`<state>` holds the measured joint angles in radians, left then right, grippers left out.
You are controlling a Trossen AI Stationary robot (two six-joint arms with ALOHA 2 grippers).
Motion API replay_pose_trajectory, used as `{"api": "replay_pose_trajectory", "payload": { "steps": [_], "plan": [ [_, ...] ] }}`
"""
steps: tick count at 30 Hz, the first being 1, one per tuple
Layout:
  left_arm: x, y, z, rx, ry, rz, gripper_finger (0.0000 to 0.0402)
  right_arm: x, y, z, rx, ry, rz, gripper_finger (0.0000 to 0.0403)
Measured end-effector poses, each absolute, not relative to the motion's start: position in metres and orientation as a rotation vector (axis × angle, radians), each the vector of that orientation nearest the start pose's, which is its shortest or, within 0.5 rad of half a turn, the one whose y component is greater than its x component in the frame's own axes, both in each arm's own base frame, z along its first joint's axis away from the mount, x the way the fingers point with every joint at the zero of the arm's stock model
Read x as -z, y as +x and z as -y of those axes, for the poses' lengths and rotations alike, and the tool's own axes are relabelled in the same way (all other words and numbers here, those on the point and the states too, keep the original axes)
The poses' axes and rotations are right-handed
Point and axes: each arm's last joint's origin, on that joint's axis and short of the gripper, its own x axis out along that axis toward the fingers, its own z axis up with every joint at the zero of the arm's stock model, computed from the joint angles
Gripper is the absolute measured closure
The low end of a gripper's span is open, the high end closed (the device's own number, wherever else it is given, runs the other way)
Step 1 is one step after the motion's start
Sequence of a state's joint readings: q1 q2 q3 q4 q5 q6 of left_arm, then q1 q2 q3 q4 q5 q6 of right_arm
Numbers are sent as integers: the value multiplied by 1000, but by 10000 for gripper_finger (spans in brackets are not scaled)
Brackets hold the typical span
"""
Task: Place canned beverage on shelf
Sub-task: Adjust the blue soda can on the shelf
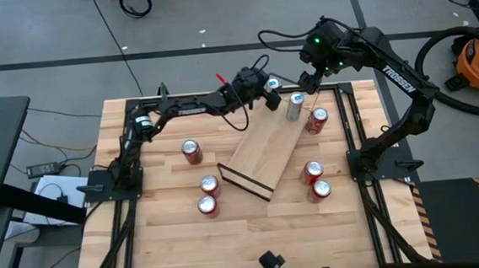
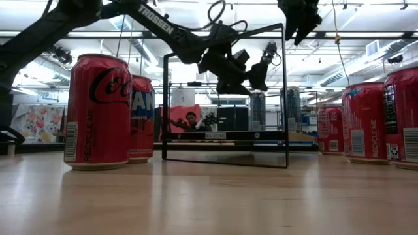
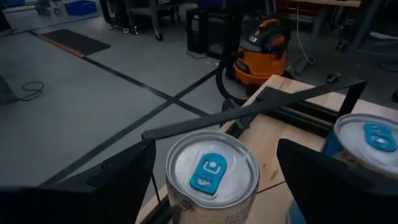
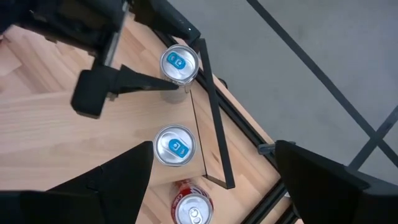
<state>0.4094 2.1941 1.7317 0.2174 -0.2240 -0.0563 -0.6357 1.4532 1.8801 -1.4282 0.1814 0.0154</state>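
Note:
The shelf (image 1: 262, 149), a light-wood board in a thin black wire frame, lies slantwise on the table. Two silver cans with blue tabs are at its far end. One (image 1: 295, 105) (image 4: 175, 146) stands on the board. The other (image 1: 272, 85) (image 3: 211, 171) is at the far corner, its base hidden. My left gripper (image 1: 268, 92) (image 3: 214, 186) reaches in nearly level and is open, one finger on each side of that corner can, with a gap showing on both sides. My right gripper (image 1: 310, 80) (image 4: 214, 180) hangs open high above the standing can, holding nothing.
Several red cans stand on the tabletop: three to the shelf's left (image 1: 192, 151) (image 1: 209, 185) (image 1: 207, 205), one by its far right corner (image 1: 317, 120), and two at the right (image 1: 312, 172) (image 1: 319, 189). The shelf's upright wire frame (image 2: 225, 140) rises around the board.

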Motion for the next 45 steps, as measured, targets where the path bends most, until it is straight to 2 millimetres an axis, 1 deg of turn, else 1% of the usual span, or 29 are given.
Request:
{"api": "replay_pose_trajectory", "payload": {
  "steps": [4,8,16,21,26,37,40,45],
  "plan": [
    [-235,471,-211,-636,-69,-211,53,-441,190,147,755,245,-990,58],
    [-227,473,-212,-631,-28,-242,53,-441,190,147,755,245,-989,58],
    [-226,471,-215,-637,-28,-242,53,-442,190,147,762,253,-976,58],
    [-221,469,-217,-639,-40,-296,53,-442,191,148,766,253,-961,58],
    [-217,469,-216,-585,-80,-329,53,-443,192,148,768,254,-951,58],
    [-218,467,-220,-603,-132,-306,54,-443,192,148,760,277,-934,58],
    [-218,467,-220,-603,-131,-304,62,-443,192,148,760,277,-934,58],
    [-218,467,-220,-603,-132,-304,97,-443,193,148,761,275,-928,58]
  ]
}}
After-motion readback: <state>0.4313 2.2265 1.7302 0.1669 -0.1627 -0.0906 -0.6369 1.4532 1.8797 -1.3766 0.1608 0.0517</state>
